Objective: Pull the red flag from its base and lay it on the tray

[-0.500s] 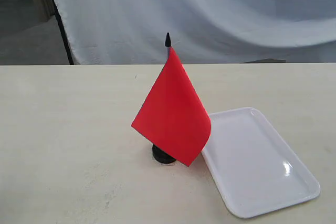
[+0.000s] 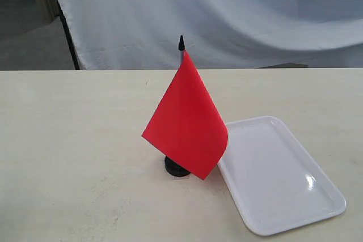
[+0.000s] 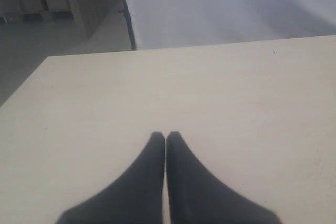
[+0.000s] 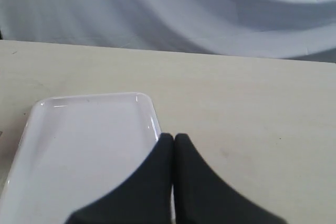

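The red flag (image 2: 185, 117) stands upright on its thin black stick, pointed tip up, in its small round black base (image 2: 176, 166) near the middle of the table. The white tray (image 2: 278, 174) lies empty just to the right of the base. Neither gripper shows in the exterior view. In the left wrist view my left gripper (image 3: 166, 136) is shut, empty, over bare tabletop. My right gripper (image 4: 174, 138) is shut on nothing and hovers well above the table, short of the tray (image 4: 79, 145).
The pale table (image 2: 68, 140) ends at a far edge, behind which hangs a white cloth backdrop (image 2: 227, 15). A dark pole (image 2: 69, 38) stands at the back left.
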Tool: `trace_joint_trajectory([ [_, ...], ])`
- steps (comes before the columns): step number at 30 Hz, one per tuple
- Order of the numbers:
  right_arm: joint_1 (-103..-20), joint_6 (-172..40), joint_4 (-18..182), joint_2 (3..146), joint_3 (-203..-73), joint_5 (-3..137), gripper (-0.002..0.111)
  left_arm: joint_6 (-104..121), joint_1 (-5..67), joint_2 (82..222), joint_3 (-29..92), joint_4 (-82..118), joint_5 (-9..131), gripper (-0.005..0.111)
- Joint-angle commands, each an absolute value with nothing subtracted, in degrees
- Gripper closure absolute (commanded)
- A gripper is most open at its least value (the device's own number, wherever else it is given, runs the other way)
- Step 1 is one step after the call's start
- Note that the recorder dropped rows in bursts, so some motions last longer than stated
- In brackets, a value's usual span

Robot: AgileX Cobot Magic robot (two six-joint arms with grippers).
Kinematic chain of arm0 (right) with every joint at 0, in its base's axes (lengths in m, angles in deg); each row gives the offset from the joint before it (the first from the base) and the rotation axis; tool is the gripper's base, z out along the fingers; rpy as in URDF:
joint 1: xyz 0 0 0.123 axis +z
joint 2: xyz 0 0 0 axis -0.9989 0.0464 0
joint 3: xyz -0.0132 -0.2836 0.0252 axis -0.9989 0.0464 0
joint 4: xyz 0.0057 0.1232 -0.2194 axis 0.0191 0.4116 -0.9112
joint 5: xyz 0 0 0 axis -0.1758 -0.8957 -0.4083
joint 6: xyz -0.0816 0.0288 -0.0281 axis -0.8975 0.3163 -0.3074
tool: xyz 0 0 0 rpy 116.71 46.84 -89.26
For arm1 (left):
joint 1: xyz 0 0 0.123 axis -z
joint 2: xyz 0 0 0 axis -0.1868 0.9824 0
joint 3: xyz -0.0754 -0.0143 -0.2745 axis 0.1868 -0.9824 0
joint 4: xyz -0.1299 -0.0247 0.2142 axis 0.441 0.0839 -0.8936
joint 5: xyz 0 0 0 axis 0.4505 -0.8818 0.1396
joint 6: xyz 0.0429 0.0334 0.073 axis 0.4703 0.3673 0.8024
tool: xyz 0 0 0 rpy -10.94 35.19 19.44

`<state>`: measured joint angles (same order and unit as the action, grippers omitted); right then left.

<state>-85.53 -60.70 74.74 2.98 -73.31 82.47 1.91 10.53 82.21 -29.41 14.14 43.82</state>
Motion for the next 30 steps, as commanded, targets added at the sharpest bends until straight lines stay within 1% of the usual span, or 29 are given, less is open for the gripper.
trace_joint_trajectory([
  [1,-85.9,-60.7,74.1,2.7,-73.4,76.8,0.109,1.5,10.7,82.2,-29.5,13.9,44.3,0.105],
  [5,-85.9,-60.7,74.1,2.7,-73.4,67.7,0.109,1.5,10.7,82.2,-29.5,13.9,44.3,0.105],
  [8,-85.9,-60.6,74.7,2.7,-73.4,57.2,0.109,1.5,10.7,82.2,-29.5,13.9,44.3,0.105],
  [13,-85.9,-53.2,79.9,2.7,-73.4,45.4,0.109,1.5,10.7,82.2,-29.5,13.9,44.3,0.105],
  [16,-85.9,-39.1,79.3,2.7,-73.4,47.8,0.109,1.5,10.7,82.2,-29.5,13.9,44.3,0.105],
  [19,-85.9,-36.9,79.1,2.7,-73.4,50.3,0.109,1.5,10.7,82.2,-29.5,13.9,44.3,0.105],
  [21,-85.9,-36.1,77.5,2.7,-73.4,46.6,0.109,1.5,10.7,82.2,-29.5,13.9,44.3,0.105],
  [23,-85.9,-33.4,74.2,3.2,-73.4,39.9,0.109,1.5,10.7,82.2,-29.5,13.9,44.3,0.105],
  [26,-85.9,-31.7,71.7,8.3,-73.4,32.6,0.109,1.5,10.7,82.2,-29.5,13.9,44.3,0.105],
  [30,-85.9,-33.0,71.4,20.5,-73.4,28.7,0.109,1.5,10.7,82.2,-29.5,13.9,44.3,0.105],
])
